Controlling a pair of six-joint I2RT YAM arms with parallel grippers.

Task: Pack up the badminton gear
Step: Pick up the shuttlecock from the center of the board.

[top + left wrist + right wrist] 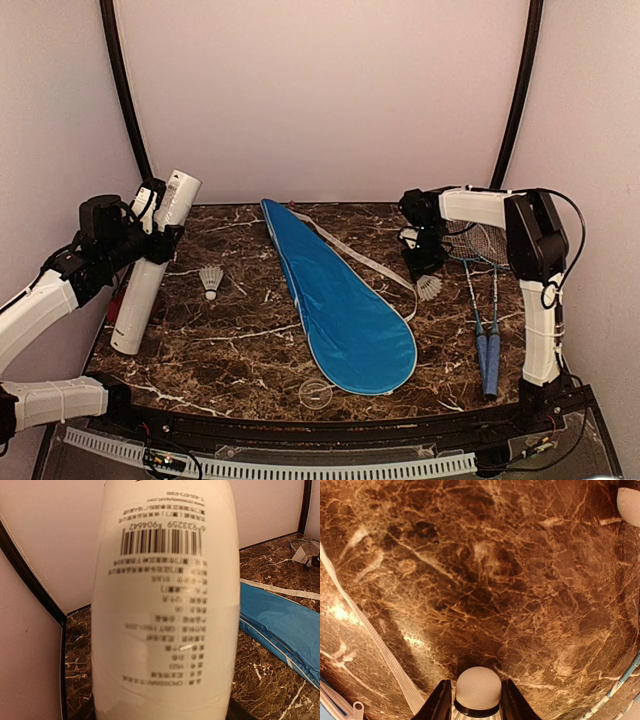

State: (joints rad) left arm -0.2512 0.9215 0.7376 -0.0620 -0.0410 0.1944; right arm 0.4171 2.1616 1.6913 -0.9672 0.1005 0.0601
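My left gripper (150,228) is shut on the long white tube (150,265) and holds it tilted at the table's left. The tube fills the left wrist view (162,605). My right gripper (477,702) is part open around a white shuttlecock (478,687) lying on the table. In the top view this gripper (425,262) hangs beside the racket heads. Two rackets with blue handles (487,350) lie at the right. Another shuttlecock (430,288) lies by them and one more (211,282) left of centre. The big blue cover (345,305) lies in the middle.
The cover's white strap (365,258) trails toward my right gripper and shows in the right wrist view (375,640). A clear round cap (317,393) lies near the front edge. A red object (117,302) is partly hidden behind the tube. Walls close in on both sides.
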